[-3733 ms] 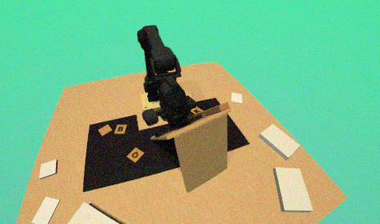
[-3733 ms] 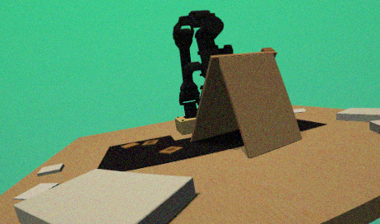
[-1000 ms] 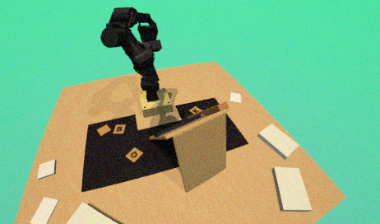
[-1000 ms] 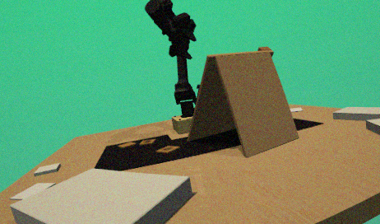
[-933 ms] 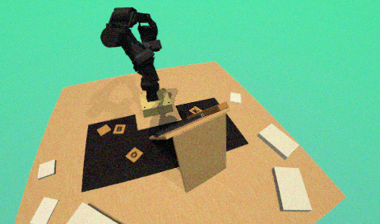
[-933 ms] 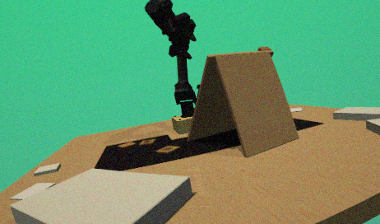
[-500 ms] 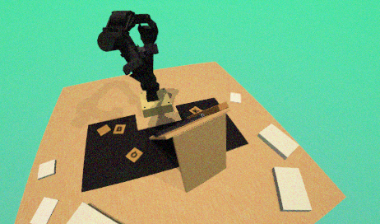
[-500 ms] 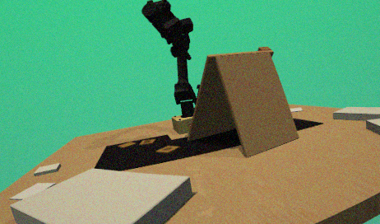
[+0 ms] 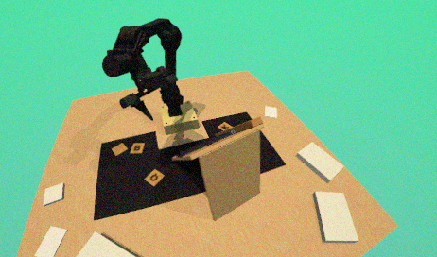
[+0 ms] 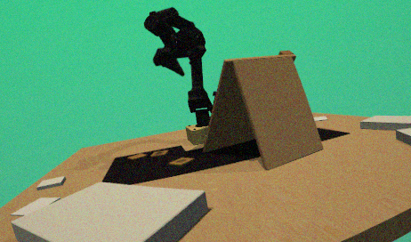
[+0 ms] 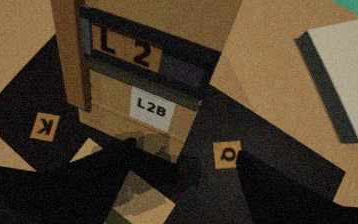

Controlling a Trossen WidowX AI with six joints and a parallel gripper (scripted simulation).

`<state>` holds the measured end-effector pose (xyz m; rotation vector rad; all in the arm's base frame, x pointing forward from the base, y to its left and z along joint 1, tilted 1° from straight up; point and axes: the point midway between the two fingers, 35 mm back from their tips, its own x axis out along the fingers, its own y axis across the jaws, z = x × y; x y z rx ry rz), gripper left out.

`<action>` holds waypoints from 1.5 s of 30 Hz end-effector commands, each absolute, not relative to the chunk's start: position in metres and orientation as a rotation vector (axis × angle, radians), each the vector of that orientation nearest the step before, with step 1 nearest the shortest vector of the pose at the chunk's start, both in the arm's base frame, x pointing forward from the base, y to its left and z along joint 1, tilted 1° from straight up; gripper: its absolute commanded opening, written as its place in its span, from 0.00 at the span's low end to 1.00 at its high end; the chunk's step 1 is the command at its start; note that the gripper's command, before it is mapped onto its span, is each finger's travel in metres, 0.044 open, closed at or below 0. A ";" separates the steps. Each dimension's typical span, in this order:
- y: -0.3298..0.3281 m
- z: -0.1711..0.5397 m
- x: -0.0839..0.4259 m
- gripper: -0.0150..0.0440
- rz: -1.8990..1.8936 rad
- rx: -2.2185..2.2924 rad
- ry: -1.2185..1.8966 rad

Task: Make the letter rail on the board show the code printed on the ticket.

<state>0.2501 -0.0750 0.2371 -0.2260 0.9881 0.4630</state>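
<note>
My gripper (image 9: 138,110) (image 10: 170,70) (image 11: 186,150) is open and empty, raised in front of the leaning board (image 9: 232,175) (image 10: 280,107). In the wrist view the rail (image 11: 145,83) holds the L tile (image 11: 107,42) at its left end and the 2 tile (image 11: 141,54) right beside it; the slot right of the 2 is bare. The ticket (image 11: 152,109) below reads L2B. The B tile (image 9: 137,148) (image 10: 159,153) lies on the mat beside a tile (image 9: 119,149) (image 10: 135,157) whose letter I cannot read. The Q tile (image 9: 154,178) (image 10: 181,161) (image 11: 227,155) and K tile (image 9: 224,127) (image 11: 45,127) also lie there.
A black mat (image 9: 118,198) (image 10: 124,173) lies under the board. The arm's yellowish base (image 9: 182,127) (image 10: 196,134) stands at the mat's rear edge. A brown strip (image 11: 71,60) closes the rail's left end. Several white slabs (image 9: 336,216) (image 10: 111,209) (image 11: 350,65) lie around the counter.
</note>
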 end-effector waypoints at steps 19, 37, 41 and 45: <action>-0.167 0.125 0.220 0.83 -0.971 1.378 1.066; -0.197 0.069 0.178 0.83 -1.835 2.084 0.436; -0.201 0.058 0.167 0.83 -2.010 2.203 0.212; -0.205 0.047 0.155 0.83 -2.173 2.302 -0.049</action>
